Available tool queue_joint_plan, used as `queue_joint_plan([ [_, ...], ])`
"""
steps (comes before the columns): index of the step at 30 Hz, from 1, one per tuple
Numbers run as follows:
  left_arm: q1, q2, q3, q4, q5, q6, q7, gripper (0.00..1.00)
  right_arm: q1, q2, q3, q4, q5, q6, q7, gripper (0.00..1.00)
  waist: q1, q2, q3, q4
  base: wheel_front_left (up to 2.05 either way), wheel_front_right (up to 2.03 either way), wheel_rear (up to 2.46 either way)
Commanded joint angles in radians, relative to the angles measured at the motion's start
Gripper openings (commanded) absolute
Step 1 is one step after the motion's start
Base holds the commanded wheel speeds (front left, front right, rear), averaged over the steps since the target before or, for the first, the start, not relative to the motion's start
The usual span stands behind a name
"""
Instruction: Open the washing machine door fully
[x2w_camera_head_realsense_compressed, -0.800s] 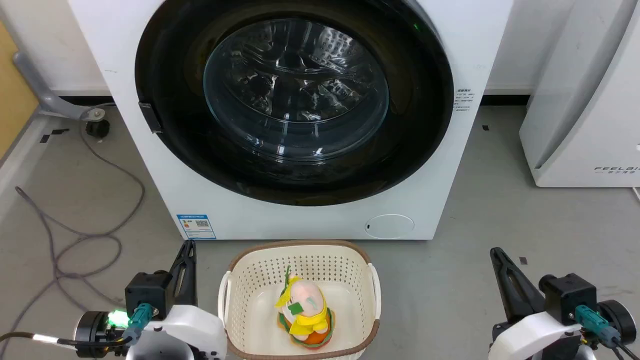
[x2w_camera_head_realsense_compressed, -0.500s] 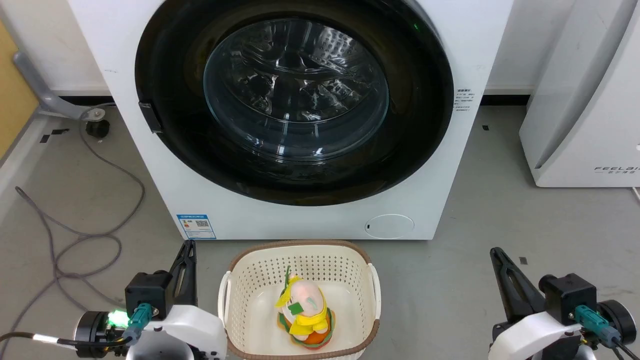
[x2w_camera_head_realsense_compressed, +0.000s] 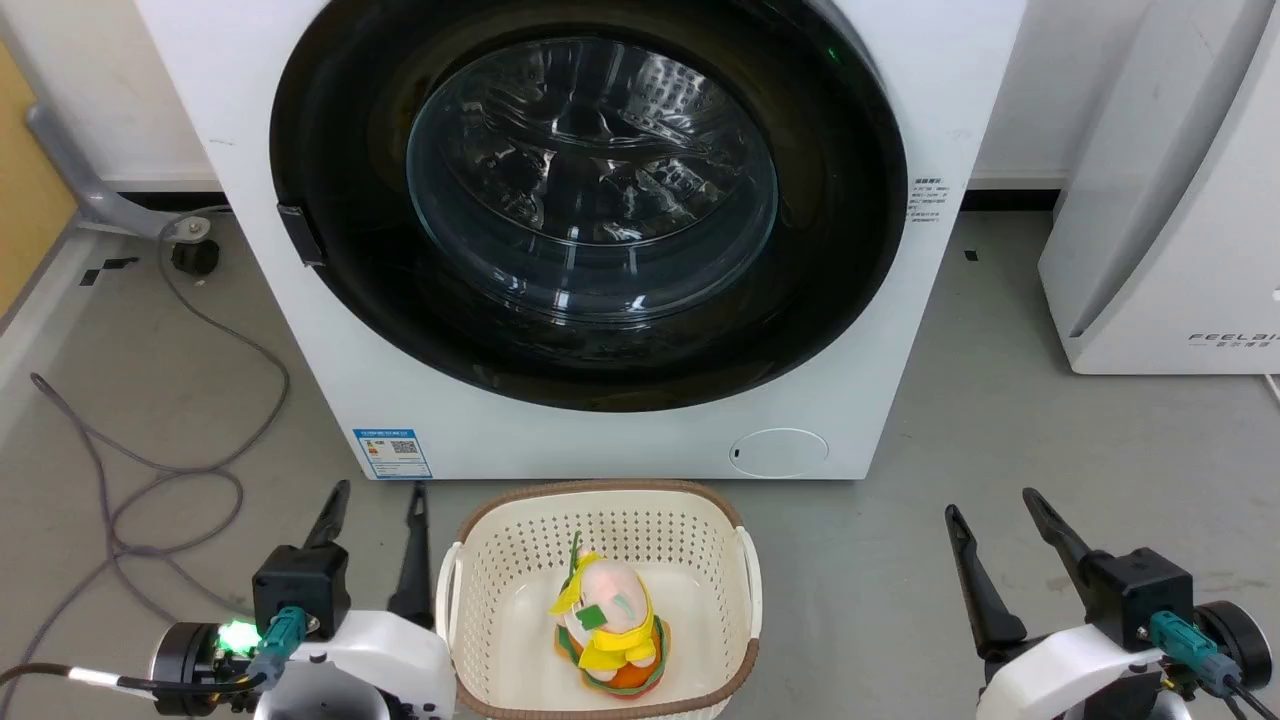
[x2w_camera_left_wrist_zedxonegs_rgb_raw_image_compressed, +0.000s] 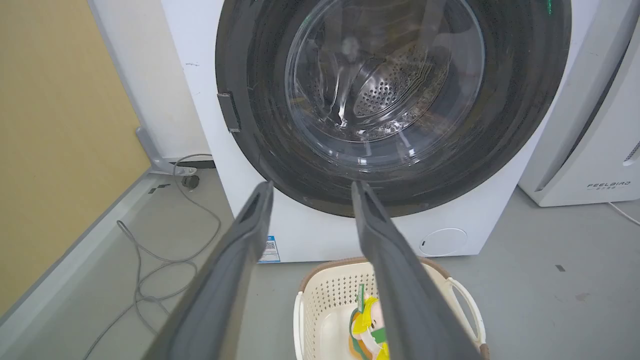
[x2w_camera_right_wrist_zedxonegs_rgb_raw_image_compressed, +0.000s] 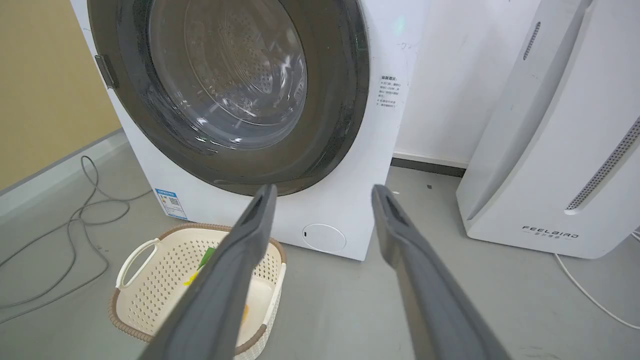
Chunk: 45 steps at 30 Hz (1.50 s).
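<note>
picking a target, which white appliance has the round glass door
The washing machine behind the basket; the appliance beside it has grey lettering, no glass door.

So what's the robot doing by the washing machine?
It's meant to open the washing machine door, which is shut. Nothing is touched yet: the left fingers and right fingers hang low, spread open and empty, either side of a basket holding a toy.

Bright, even overhead light is filling the room, leaving only faint, soft shadows on the floor (x2w_camera_head_realsense_compressed: 1000, 420). White streaks are glinting on the glass of the washing machine door (x2w_camera_head_realsense_compressed: 590, 180). The wrist views are bending straight lines toward their edges.
</note>
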Motion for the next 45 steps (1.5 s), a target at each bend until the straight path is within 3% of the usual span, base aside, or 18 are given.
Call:
queue_joint_plan([
  [1, -0.002, 0.0, -0.004, 0.003, -0.003, -0.003, -0.006, 1.0, 0.001, 0.0, 0.0, 0.002, 0.005, 0.0, -0.005, 1.0, 0.0, 0.0, 0.0, 0.0, 0.0, 0.0, 0.0],
  [7, -0.006, 0.0, -0.012, 0.013, -0.013, -0.008, -0.019, 1.0, 0.002, 0.0, -0.004, 0.01, 0.018, 0.0, -0.018, 0.98, 0.0, 0.0, 0.0, -0.002, 0.0, 0.0, 0.0],
  [8, -0.007, 0.0, -0.014, 0.015, -0.014, -0.009, -0.021, 1.0, 0.002, 0.0, -0.004, 0.011, 0.021, 0.0, -0.02, 0.0, 0.0, 0.0, 0.0, -0.002, 0.0, 0.0, 0.0],
  [17, -0.015, 0.0, -0.029, 0.032, -0.027, -0.016, -0.041, 1.0, 0.006, 0.0, -0.014, 0.027, 0.058, 0.0, -0.039, 0.0, 0.0, 0.0, -0.001, -0.002, 0.0, 0.0, 0.0],
  [25, -0.024, 0.001, -0.044, 0.048, -0.043, -0.023, -0.062, 1.0, 0.0, 0.0, -0.021, 0.055, 0.243, 0.0, -0.061, 0.0, 0.0, 0.0, 0.0, 0.0, 0.0, 0.0, 0.0],
  [30, -0.03, 0.001, -0.049, 0.052, -0.051, -0.026, -0.073, 1.0, -0.016, 0.0, -0.04, 0.063, 0.407, 0.0, -0.072, 0.0, 0.0, 0.0, 0.005, 0.0, 0.0, 0.0, 0.0],
  [31, -0.034, 0.001, -0.051, 0.054, -0.056, -0.028, -0.079, 1.0, -0.031, 0.0, -0.059, 0.07, 0.519, 0.0, -0.078, 0.0, 0.0, 0.0, 0.011, -0.001, 0.0, 0.0, 0.0],
  [34, -0.038, 0.002, -0.053, 0.055, -0.06, -0.03, -0.085, 1.0, -0.052, 0.0, -0.077, 0.08, 0.632, 0.0, -0.084, 0.0, 0.0, 0.0, 0.018, -0.003, 0.0, 0.0, 0.0],
  [45, -0.069, 0.009, -0.062, 0.056, -0.07, -0.04, -0.108, 1.0, -0.19, 0.0, -0.134, 0.147, 0.94, 0.0, -0.107, 0.0, 0.0, 0.0, 0.06, -0.009, 0.0, 0.0, 0.0],
])
